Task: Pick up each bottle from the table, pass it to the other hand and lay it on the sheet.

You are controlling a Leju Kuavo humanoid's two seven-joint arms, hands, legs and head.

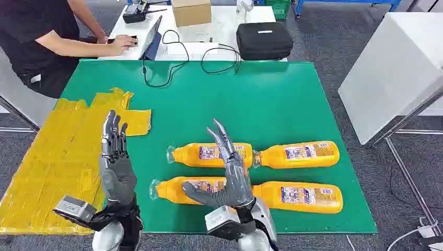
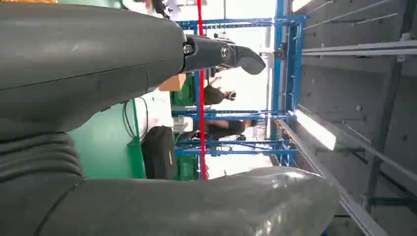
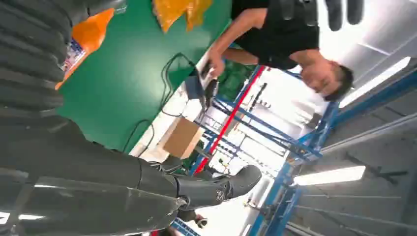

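So, from the head view, a green table (image 1: 271, 99) has four orange bottles lying on their sides in two rows. The back left bottle (image 1: 201, 154) and the back right bottle (image 1: 300, 154) lie end to end. The front left bottle (image 1: 180, 189) and the front right bottle (image 1: 303, 196) lie just in front of them. The right hand (image 1: 227, 172) is raised over the middle of the bottles and hides part of the two left ones. Its fingers are spread and it holds nothing. The left hand (image 1: 116, 162) is up by the table's left edge, fingers straight and apart, holding nothing too. A yellow sheet (image 1: 57, 157) lies at the left side of the table and hangs over the edge. No bottle is on it. Black cables (image 1: 172, 57) trail onto the far edge of the table. Behind them is a white desk (image 1: 219, 26) with a black case (image 1: 264, 40), a cardboard box (image 1: 191, 10) and a tablet (image 1: 151, 39). A person in a black shirt (image 1: 42, 36) sits there with a hand on the desk. A white board (image 1: 397, 68) leans at the right.

Next, the left wrist view shows the left hand's grey thumb and a dark finger (image 2: 223, 53) apart with nothing between them. Past them are blue racks (image 2: 280, 98) and a red pole (image 2: 201, 98).

Last, the right wrist view shows the right hand's dark finger (image 3: 216, 187) reaching out with nothing in it, a bit of an orange bottle beside the grey cover, the green table, the cables, the cardboard box and the person.
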